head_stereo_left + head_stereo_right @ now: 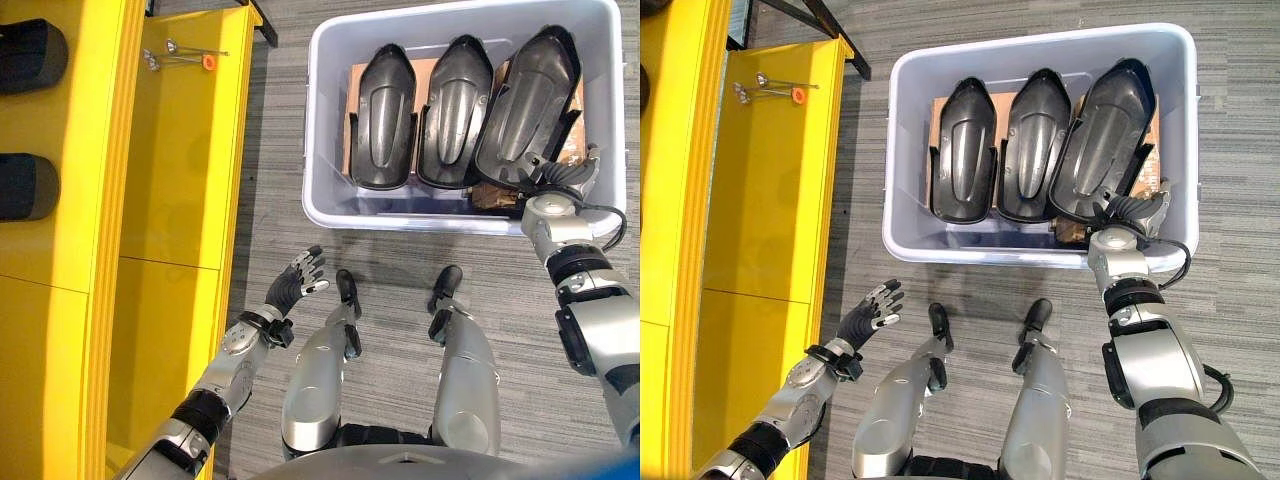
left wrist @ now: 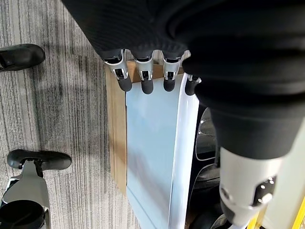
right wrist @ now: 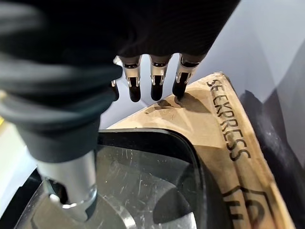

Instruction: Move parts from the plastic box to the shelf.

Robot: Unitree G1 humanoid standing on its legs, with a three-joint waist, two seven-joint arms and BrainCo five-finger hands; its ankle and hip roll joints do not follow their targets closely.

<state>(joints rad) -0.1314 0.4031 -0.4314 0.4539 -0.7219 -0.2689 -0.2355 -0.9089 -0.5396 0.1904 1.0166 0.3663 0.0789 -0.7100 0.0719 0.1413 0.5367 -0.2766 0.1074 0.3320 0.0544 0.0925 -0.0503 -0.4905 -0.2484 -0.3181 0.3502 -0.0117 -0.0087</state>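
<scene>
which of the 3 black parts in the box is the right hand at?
The rightmost part, tilted and overlapping its neighbour; the right hand sits at its near end. The other two lie further left.

- One line of black capital letters is printed on a brown cardboard piece [image 3: 224, 138], running down the right side of the right wrist view.
- Below that line, at the lower right of the frame, part of a black outlined emblem stands on the same cardboard.
- In the head views the cardboard lies inside the plastic box [image 1: 320, 150], its print too small to read.
</scene>
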